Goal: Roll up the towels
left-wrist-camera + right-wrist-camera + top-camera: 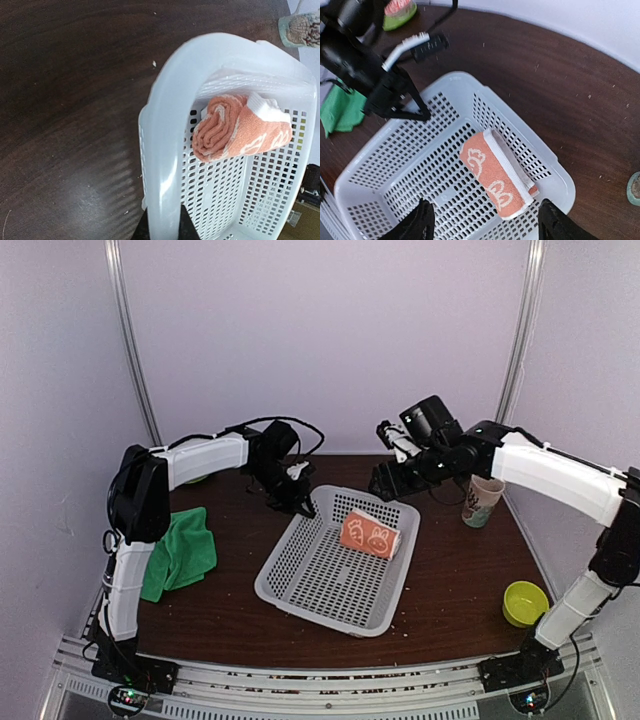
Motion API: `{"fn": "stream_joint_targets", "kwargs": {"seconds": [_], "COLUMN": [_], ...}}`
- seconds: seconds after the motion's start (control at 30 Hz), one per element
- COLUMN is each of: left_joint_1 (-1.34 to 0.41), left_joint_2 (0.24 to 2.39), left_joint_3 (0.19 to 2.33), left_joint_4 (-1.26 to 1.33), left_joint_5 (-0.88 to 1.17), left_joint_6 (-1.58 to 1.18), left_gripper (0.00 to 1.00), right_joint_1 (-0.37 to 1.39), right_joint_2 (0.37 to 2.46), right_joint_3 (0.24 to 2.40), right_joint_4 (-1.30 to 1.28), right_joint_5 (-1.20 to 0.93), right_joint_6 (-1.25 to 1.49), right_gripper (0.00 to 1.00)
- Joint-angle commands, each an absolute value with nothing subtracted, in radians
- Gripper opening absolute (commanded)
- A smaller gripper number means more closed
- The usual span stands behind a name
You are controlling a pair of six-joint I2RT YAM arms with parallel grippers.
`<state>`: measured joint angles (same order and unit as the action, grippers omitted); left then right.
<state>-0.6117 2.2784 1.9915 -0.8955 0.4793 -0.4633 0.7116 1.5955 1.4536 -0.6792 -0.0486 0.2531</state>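
Right wrist: right claw (487, 222) spread over orange towel (495, 180); left claw (421, 115) pinches basket (370, 170).

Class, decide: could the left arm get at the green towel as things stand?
Probably, once freed: the green towel lies uncovered beside that arm, but the left pincer is shut on the basket rim.

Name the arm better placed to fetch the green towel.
Left: the green towel lies on its side, though the left tool grips the basket rim. The right tool is open but farther off.
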Motion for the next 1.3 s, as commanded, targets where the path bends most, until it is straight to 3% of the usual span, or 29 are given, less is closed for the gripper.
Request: {"fn": "stream_joint_targets", "kwargs": {"seconds": [0.0,0.33,0.47,0.7,0.83,1.2,1.27], "left_joint_1": [-0.588,-0.556,-0.557,-0.565,-0.575,-0.586,-0.587], "left_joint_2": [2.301,2.388,2.414,2.58,2.594,2.57,2.559], "left_joint_3": [2.007,2.035,2.044,2.326,2.334,2.277,2.264], "left_joint_4": [-0.734,-0.462,-0.362,-0.389,-0.348,-0.325,-0.318], "left_joint_5": [0.394,0.361,0.323,0.344,0.291,0.265,0.269], "left_joint_6": [-0.586,-0.948,-1.016,-1.03,-1.053,-1.057,-1.057], "left_gripper": [0.0,0.0,0.0,0.0,0.0,0.3,0.39], "right_joint_1": [0.704,0.703,0.704,0.704,0.704,0.704,0.704], "right_joint_2": [1.407,1.058,0.993,0.942,0.918,0.913,0.911], "right_joint_3": [1.385,1.06,0.971,0.91,0.891,0.883,0.884], "right_joint_4": [-0.607,-0.527,-0.523,-0.518,-0.52,-0.512,-0.513], "right_joint_5": [0.058,0.228,0.231,0.238,0.246,0.228,0.221], "right_joint_6": [0.344,0.487,0.512,0.52,0.518,0.509,0.51], "right_gripper": [0.71,0.71,0.71,0.7,0.71,0.71,0.71]}}
